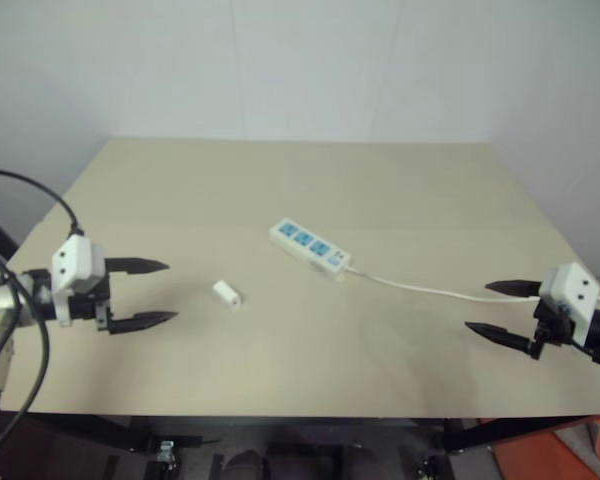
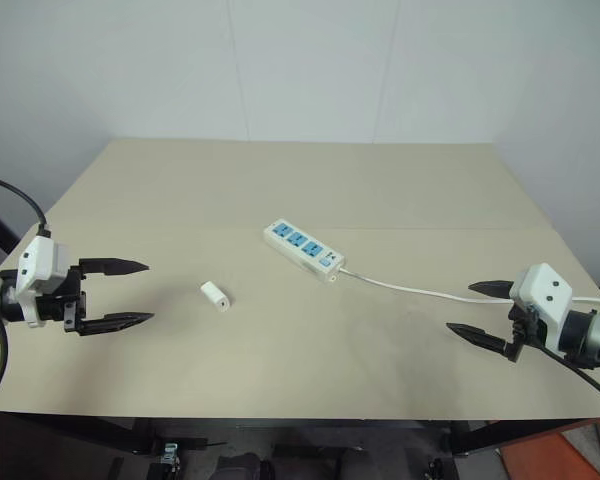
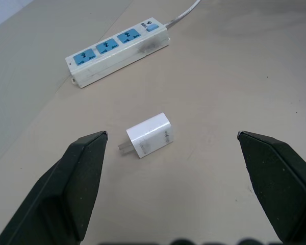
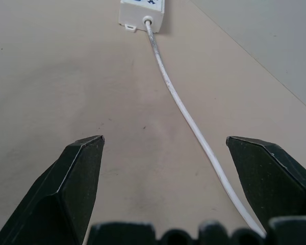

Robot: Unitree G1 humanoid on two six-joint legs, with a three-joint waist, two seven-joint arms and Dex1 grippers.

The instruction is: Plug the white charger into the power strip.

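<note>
Holding my left hand [image 1: 162, 293] still, spread empty: the white charger [image 3: 150, 135] lies flat on the tabletop [image 1: 400, 190], apart from the power strip [image 1: 310, 246]. Closing off-centre could skid it, prongs misaligned. Right hand [image 2: 480, 312] spread, idle.

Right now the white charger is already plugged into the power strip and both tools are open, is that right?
Not quite. The white charger lies loose on the table, apart from the power strip, as the left wrist view shows. Both tools, left and right, are open.
</note>
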